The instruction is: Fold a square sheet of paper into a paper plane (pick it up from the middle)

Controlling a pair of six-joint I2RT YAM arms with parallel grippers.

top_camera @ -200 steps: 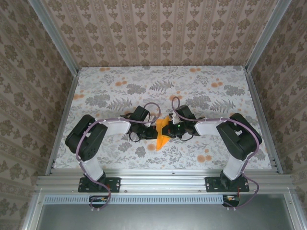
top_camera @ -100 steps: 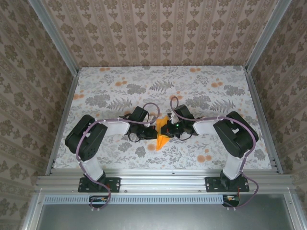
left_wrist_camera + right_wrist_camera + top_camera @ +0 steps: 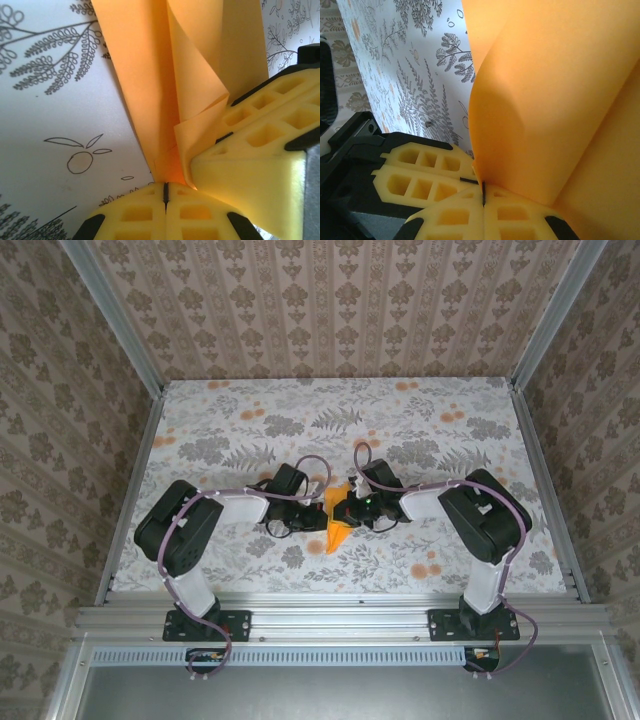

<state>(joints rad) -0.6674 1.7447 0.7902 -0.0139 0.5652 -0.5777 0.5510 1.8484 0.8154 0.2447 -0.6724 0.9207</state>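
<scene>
The square sheet of paper is folded into a narrow, pointed orange dart, the paper plane (image 3: 337, 523). It sits at the middle of the table with its tip toward the near edge. My left gripper (image 3: 322, 512) and right gripper (image 3: 349, 510) meet nose to nose on it. In the left wrist view the left gripper (image 3: 165, 186) is shut, with the creased paper plane (image 3: 150, 75) rising out of the seam and a loose flap curling against the right fingers (image 3: 260, 150). In the right wrist view the right gripper (image 3: 483, 192) is shut on a broad panel of the paper plane (image 3: 555, 100), with the left fingers (image 3: 420, 170) beside it.
The floral-print tabletop (image 3: 230, 430) stretches out behind and beside the arms. Aluminium rails (image 3: 130, 490) and patterned walls (image 3: 340, 310) close in the left, right and back sides. Both arms lie low, with their elbows out toward the table's sides.
The right arm has drawn a little to the left, toward the centre. Both grippers have stayed shut on the orange paper, which has barely moved.
</scene>
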